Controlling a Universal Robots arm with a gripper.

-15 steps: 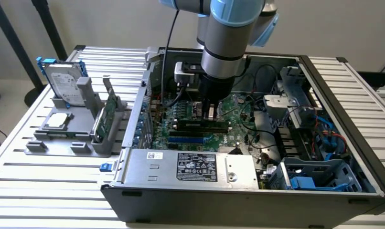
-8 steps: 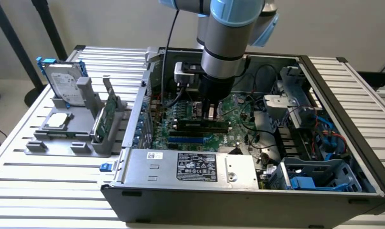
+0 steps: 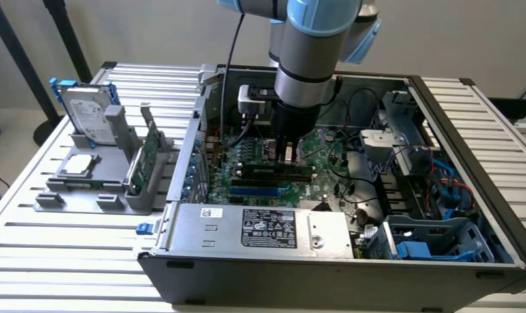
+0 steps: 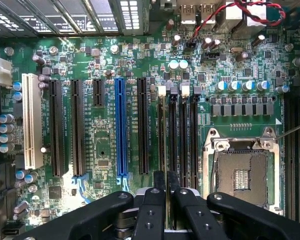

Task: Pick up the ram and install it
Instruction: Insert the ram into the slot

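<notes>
Down over the motherboard [image 4: 105, 115] we hung, gripper [image 4: 166, 186] pinched narrow on the ram [image 4: 165, 150] above the memory slots [image 4: 182, 135], a thin, stiff, fragile stick best held by its top edge.

Open computer case [image 3: 472, 163] lying on the bench [image 3: 36, 261]. Motherboard [image 3: 254, 169] on the case floor; power supply [image 3: 263, 229] along the case's near edge. Drive cage [image 3: 437, 238] in the near corner toward the exterior view's right. Gripper [image 3: 288, 155] over the motherboard, above the memory slots [image 4: 179, 135]. Wrist view: processor socket [image 4: 241, 170] just beside the memory slots, expansion slots [image 4: 121, 130] in a row on their other side. Parts holder [image 3: 102, 189] on the bench, at the exterior view's left of the case, carrying hard drive [image 3: 87, 111] upright at its far end, processor chip [image 3: 77, 165] flat near the middle, and an upright card [image 3: 143, 160] on the side nearest the case.
</notes>
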